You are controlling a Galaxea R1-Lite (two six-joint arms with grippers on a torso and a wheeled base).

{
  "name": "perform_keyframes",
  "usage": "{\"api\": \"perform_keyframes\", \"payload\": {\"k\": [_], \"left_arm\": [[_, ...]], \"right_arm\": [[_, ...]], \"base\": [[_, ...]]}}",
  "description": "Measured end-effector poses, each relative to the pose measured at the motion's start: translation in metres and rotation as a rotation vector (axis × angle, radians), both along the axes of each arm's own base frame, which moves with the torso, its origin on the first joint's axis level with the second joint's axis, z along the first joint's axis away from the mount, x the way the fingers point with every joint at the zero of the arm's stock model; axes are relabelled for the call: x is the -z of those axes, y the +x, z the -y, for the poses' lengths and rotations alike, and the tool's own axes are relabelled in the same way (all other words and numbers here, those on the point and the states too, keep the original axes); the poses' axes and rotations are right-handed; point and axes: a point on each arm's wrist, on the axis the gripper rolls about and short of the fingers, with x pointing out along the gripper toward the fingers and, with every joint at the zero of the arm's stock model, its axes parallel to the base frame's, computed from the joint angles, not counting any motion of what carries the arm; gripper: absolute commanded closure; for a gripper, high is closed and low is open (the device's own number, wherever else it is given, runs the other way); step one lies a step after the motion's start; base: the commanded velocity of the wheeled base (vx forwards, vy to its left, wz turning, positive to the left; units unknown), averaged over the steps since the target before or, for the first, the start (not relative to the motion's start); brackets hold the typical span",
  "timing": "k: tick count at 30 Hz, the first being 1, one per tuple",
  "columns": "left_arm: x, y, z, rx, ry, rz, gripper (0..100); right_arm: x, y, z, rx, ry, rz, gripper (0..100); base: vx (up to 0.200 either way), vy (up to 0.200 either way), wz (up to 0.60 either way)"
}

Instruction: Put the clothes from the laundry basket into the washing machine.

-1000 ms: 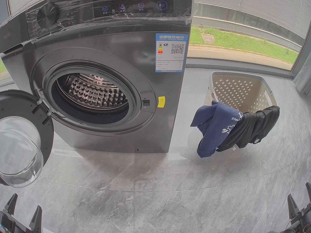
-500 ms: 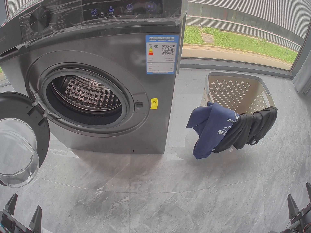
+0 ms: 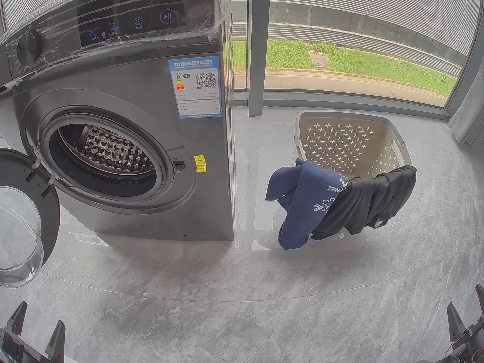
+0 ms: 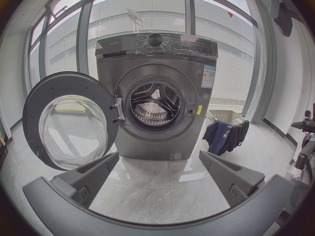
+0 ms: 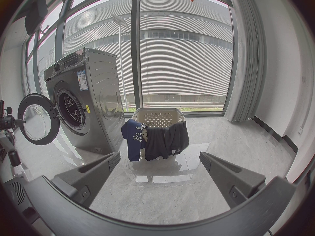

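Now the washing machine stands on the grey stone floor, to the left in the head view. Its round door is swung wide open on the left side, so the steel drum is visible through the opening. Clear plastic film covers the control panel on top, and a blue energy label sits on the front, above a small yellow sticker. The beige laundry basket stands to the right of the machine, apart from it and near the large window. Three clothes hang over the basket's near rim, mostly on the outside. A dark blue garment with white print is on the side toward the machine. Two black garments are beside it in a row, each touching the next. The left gripper is low at the near left corner of the head view, well apart from the machine. Its jaws are spread wide and hold nothing. The right gripper is low at the near right corner, well apart from the basket. Its jaws are also spread wide and hold nothing.
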Motion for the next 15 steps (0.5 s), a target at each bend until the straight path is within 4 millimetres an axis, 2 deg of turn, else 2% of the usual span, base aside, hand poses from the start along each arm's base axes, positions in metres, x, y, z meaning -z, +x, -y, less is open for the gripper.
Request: {"api": "perform_keyframes", "payload": {"k": [3, 9, 15], "left_arm": [[0.0001, 0.0000, 0.0000, 0.000, 0.000, 0.000, 0], [0.0001, 0.0000, 0.0000, 0.001, -0.001, -0.001, 0], [0.0001, 0.0000, 0.0000, 0.000, -0.001, -0.001, 0]], "right_arm": [[0.0000, 0.0000, 0.0000, 0.000, 0.000, 0.000, 0], [0.0000, 0.0000, 0.0000, 0.000, 0.000, 0.000, 0], [-0.0001, 0.0000, 0.0000, 0.001, 0.000, 0.000, 0]], "base": [[0.200, 0.000, 0.00], [0.000, 0.000, 0.00], [0.000, -0.200, 0.00]]}}
